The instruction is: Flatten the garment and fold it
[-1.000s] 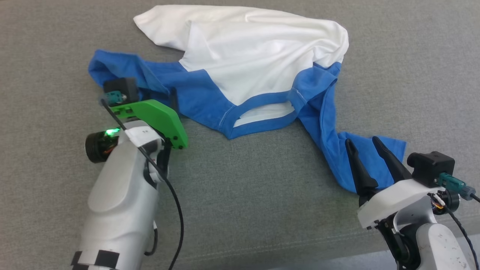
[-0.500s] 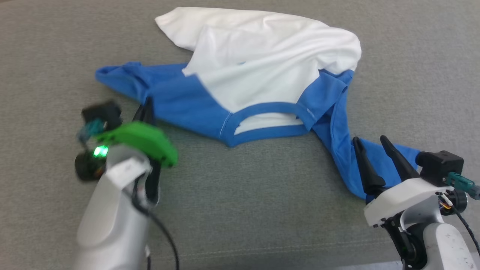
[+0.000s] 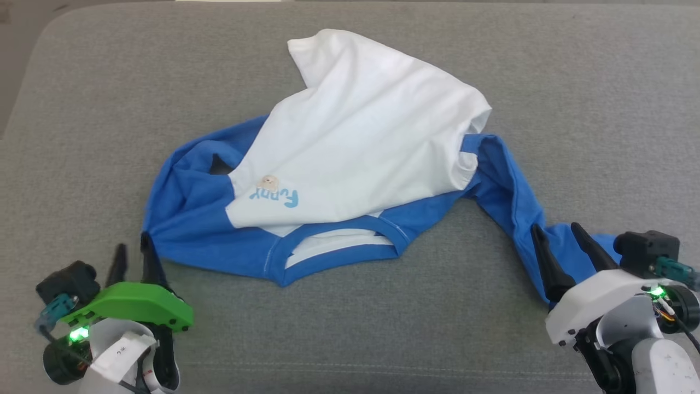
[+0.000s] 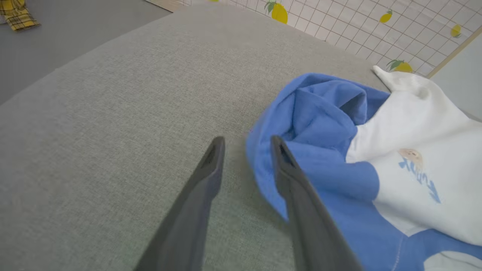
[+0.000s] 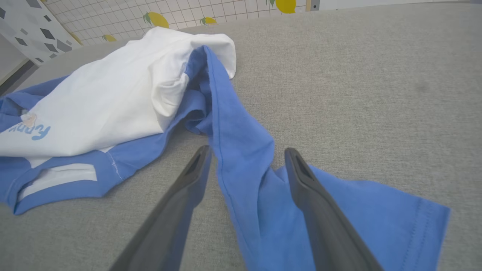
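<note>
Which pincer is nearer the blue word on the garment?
Left. The left pincer is at the garment's edge near the word; the right pincer is over the far sleeve.

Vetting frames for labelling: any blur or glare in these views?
Head view: sharp, even light, no glare. Left wrist view: the shirt has its near blue edge smeared by motion. Right wrist view: cloth sharp, only soft shadows under the folds.
</note>
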{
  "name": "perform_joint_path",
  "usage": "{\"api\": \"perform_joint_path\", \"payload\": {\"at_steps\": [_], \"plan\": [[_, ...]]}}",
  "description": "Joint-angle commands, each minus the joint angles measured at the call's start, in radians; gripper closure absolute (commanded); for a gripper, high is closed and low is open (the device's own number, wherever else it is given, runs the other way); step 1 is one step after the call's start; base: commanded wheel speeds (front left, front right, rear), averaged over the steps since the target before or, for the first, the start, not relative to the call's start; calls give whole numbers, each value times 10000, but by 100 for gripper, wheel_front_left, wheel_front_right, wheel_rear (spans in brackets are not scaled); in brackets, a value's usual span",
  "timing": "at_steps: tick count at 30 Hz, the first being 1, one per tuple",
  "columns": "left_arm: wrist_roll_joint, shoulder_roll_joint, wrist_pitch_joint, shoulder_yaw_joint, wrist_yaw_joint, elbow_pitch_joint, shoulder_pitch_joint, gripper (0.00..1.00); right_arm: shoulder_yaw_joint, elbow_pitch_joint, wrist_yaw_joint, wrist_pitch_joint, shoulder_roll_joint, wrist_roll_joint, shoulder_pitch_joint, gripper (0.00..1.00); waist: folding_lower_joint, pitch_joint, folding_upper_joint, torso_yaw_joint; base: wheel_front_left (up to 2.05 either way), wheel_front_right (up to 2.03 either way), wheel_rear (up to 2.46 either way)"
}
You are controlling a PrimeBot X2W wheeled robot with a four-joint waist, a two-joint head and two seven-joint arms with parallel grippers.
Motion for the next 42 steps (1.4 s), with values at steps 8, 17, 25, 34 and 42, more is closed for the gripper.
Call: {"api": "perform_joint_path", "payload": {"at_steps": [8, 17, 25, 34, 42], "plan": [[162, -468, -1505, -206, -427, 4, -246, 0, -129, 937, -15, 599, 10, -1239, -902, 0, 0, 220, -1, 573, 0, 0, 0], [521, -821, -1871, -452, -819, 221, -623, 0, -258, 2343, -15, 3353, -95, -2216, -1436, 95, 0, 499, -1, 1026, 0, 0, 0], [664, -1059, -1911, -513, -1110, 492, -905, 0, -1902, 1633, -15, 3579, -2011, -2807, -2240, 100, 0, 663, -1, 1353, 0, 0, 0], [881, -1254, -1915, -545, -1341, 511, -1287, 0, -2302, 2431, -15, 2681, -4496, -3126, -4430, 100, 0, 1233, -1, 1755, 0, 0, 0], [1002, -1339, -1916, -522, -1438, 512, -1561, 0, -1257, 3438, -15, 2155, -4649, -2914, -5835, 61, 0, 1685, -1, 1971, 0, 0, 0]]}}
